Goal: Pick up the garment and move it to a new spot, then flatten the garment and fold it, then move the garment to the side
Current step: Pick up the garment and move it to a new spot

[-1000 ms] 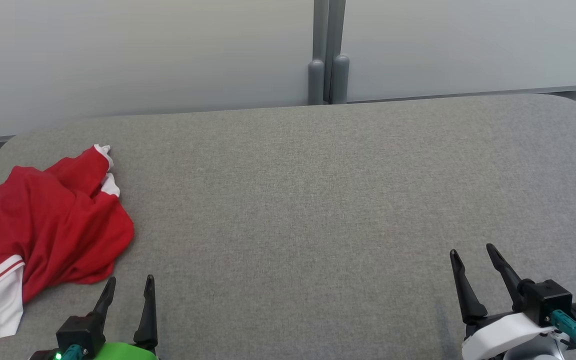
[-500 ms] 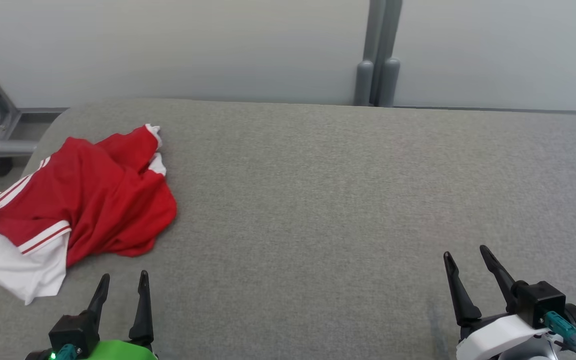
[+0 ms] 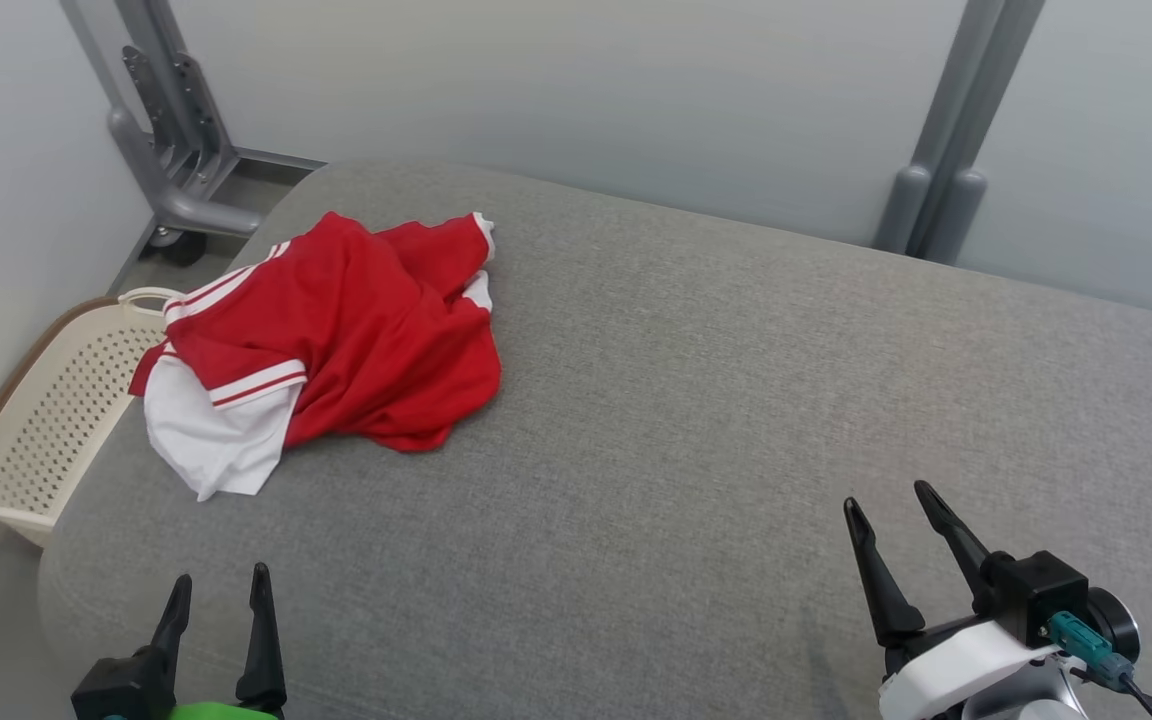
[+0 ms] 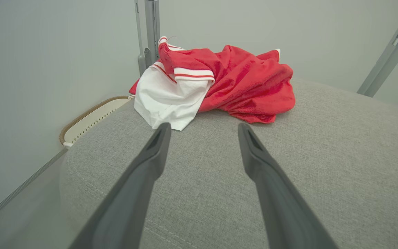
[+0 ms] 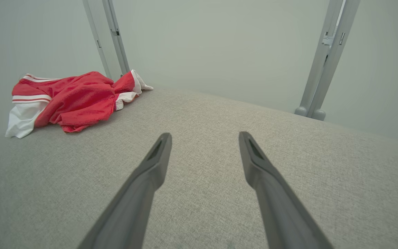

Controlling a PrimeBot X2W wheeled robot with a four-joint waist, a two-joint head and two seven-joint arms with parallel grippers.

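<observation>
A crumpled red garment (image 3: pixel 366 330) with white sleeves and striped trim lies near the far left corner of the grey padded table (image 3: pixel 736 400). It shows straight ahead in the left wrist view (image 4: pixel 240 79) and at the far left in the right wrist view (image 5: pixel 78 97). My left gripper (image 3: pixel 219 585) stands open at the table's near left edge, well short of the garment, with nothing between its fingers (image 4: pixel 154 152). My right gripper (image 3: pixel 886 495) is open too, over the near right of the table, far from the garment, fingers (image 5: pixel 254 159) empty.
A cream perforated basket (image 3: pixel 46 400) sits on the floor just left of the table, below the garment's corner. Grey metal frame posts (image 3: pixel 176 130) stand behind it, and another pair (image 3: pixel 946 170) at the back right. Pale walls close in the left and back.
The head camera has turned left, so the whole picture shifted right and the basket and left frame came into view. The garment lies as before; both grippers stay open.
</observation>
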